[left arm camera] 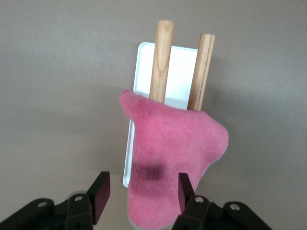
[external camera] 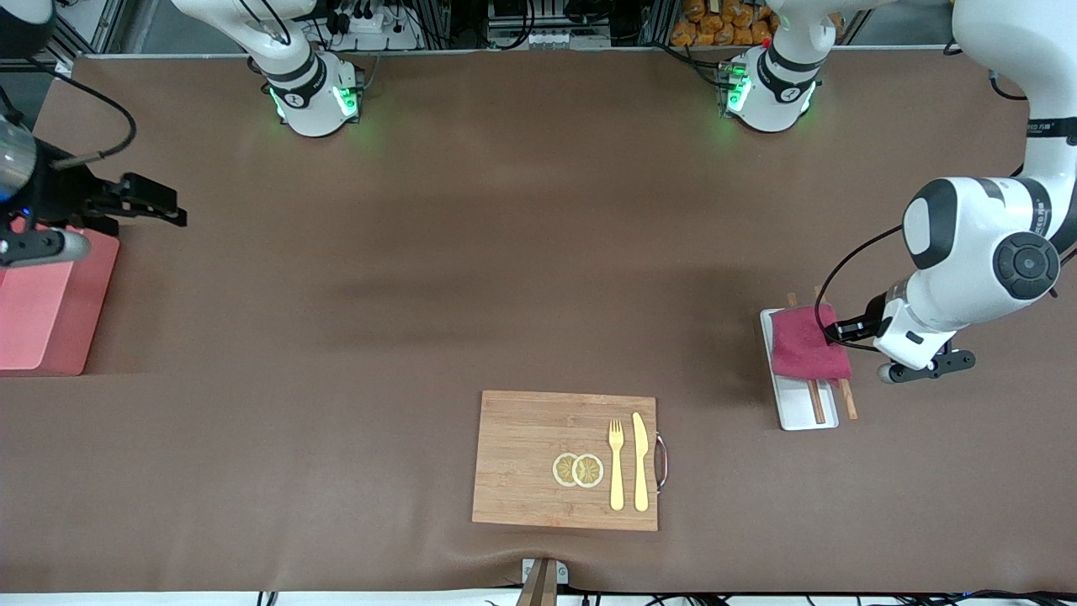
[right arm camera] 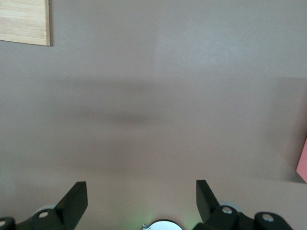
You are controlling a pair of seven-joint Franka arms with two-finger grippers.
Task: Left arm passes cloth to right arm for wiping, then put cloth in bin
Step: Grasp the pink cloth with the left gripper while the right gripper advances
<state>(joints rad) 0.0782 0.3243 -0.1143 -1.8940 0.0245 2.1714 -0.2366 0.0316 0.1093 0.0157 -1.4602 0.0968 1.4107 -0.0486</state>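
the soft, light cloth (left arm camera: 168,158) drapes over two wooden sticks (left arm camera: 160,62) on the white tray (left arm camera: 180,72), its loose edge below the left end effector's (left arm camera: 141,194) partly open fingers, while the right end effector (right arm camera: 141,196) waits wide open near the bin (external camera: 42,311).

A rectangular wooden cutting board (external camera: 565,460) carries two lemon slices (external camera: 578,470), a yellow fork (external camera: 616,464) and a yellow knife (external camera: 640,461).

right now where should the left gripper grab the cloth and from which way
Grip the cloth by its loose end hanging off the white tray, coming from above. The two wooden sticks prop up its other end, and the open left gripper is still above the loose end.
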